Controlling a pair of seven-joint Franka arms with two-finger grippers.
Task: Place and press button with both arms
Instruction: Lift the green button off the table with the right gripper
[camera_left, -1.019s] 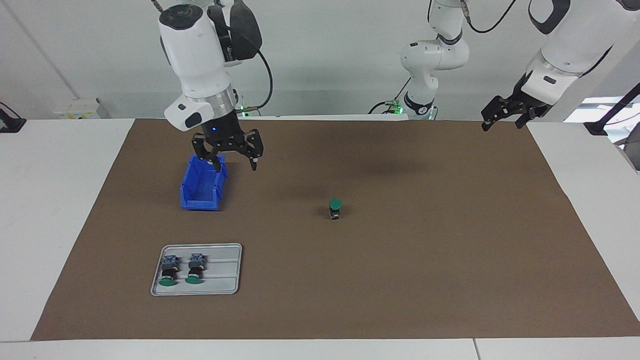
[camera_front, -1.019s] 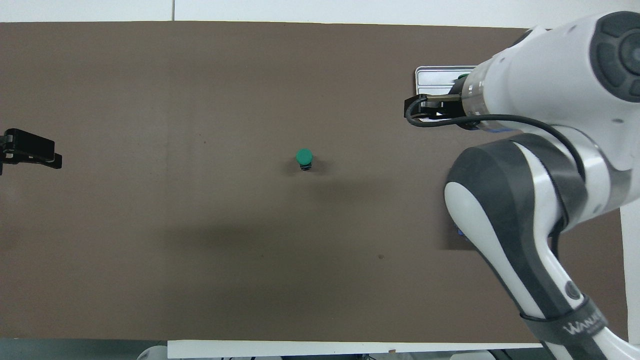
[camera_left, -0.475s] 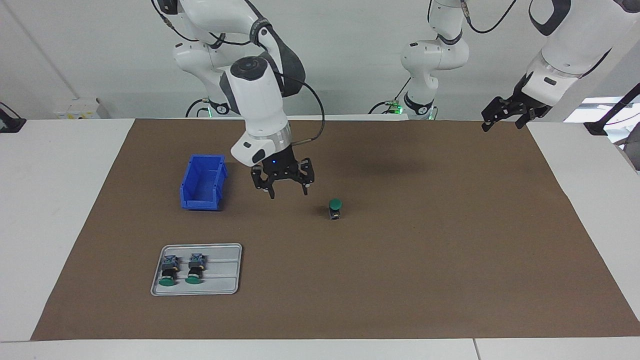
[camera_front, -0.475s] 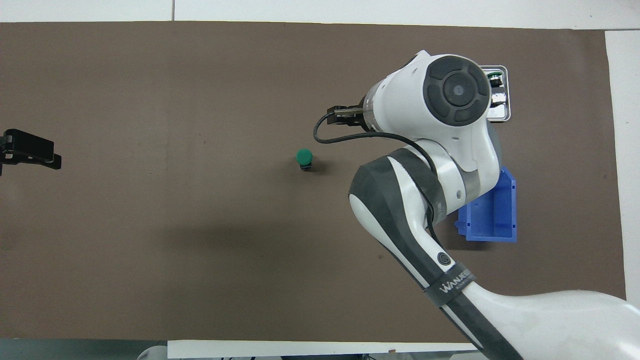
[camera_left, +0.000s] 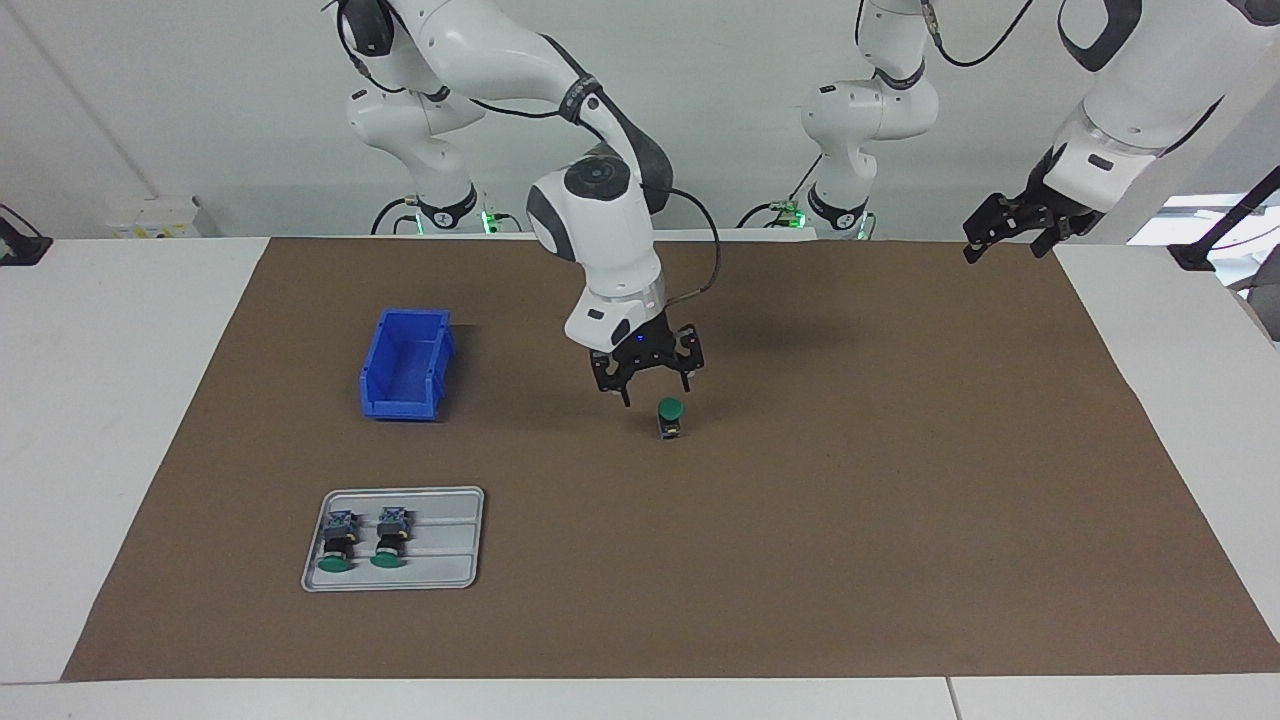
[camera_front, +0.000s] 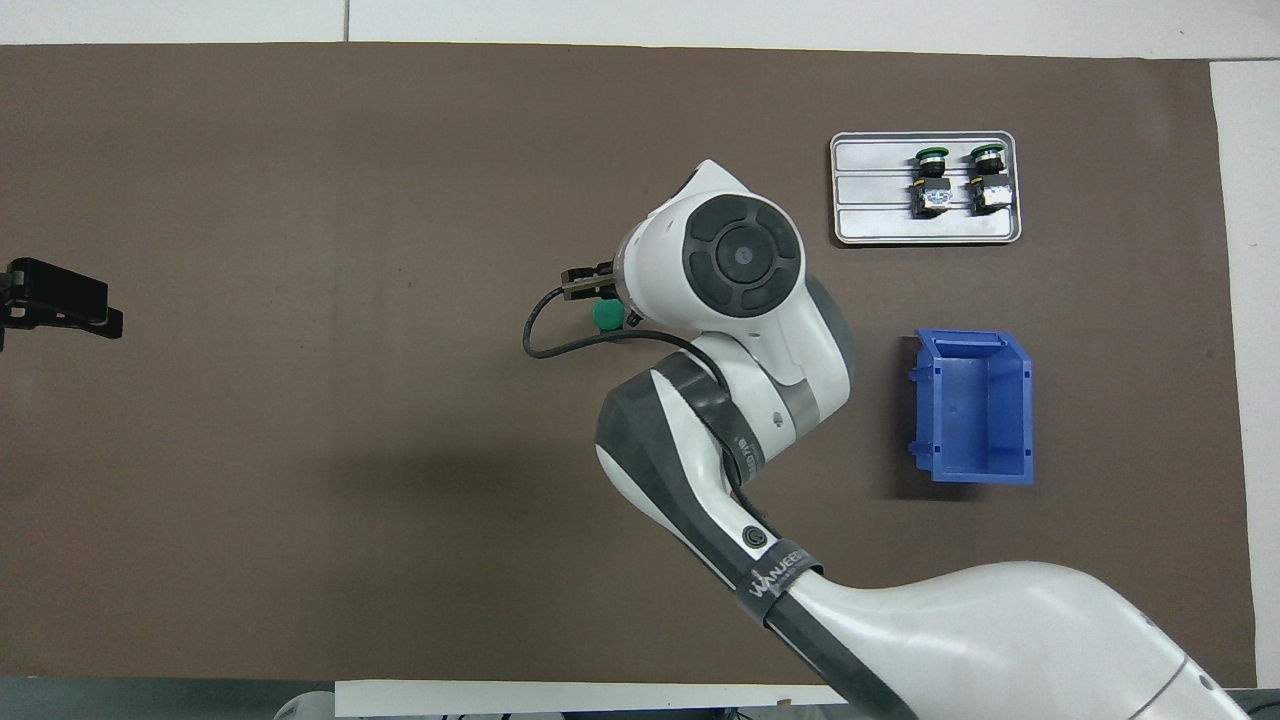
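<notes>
Two hands show: the right hand (camera_left: 647, 378), fingers spread wide and empty, hangs just above the upright button (camera_left: 670, 417) at mid-tabletop (camera_left: 900, 520); the left hand (camera_left: 1012, 232), open, waits over the middle of the mat's left-arm edge.

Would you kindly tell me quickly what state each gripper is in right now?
Right gripper: open, empty, just above the upright green-capped push-button switch.
Left gripper: waiting over the brown mat's edge, holding nothing visible.
</notes>
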